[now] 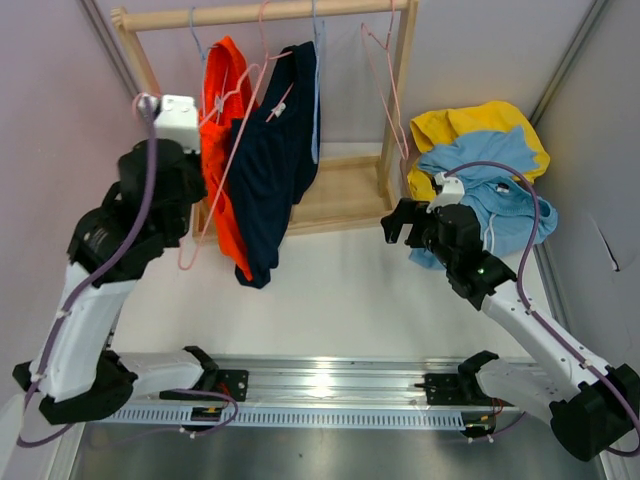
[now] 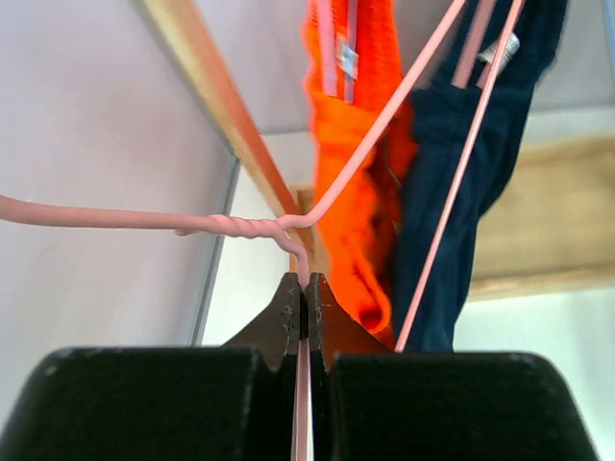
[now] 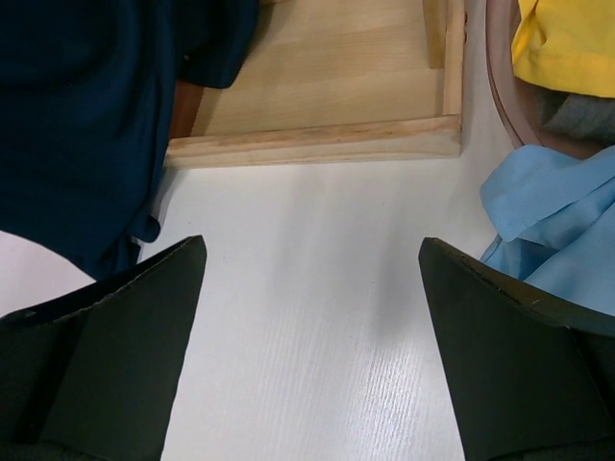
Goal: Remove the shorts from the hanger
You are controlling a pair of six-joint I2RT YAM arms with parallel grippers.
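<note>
The right gripper (image 1: 393, 226) hangs over the white table (image 1: 330, 300), jaws spread wide and holding nothing. The left gripper (image 2: 304, 286) is clamped tight on the pink hanger (image 2: 231, 225), just below its twisted neck. The hanger's wires cross the navy shorts (image 1: 275, 150), which hang beside orange shorts (image 1: 222, 140) under the wooden rail (image 1: 260, 14).
</note>
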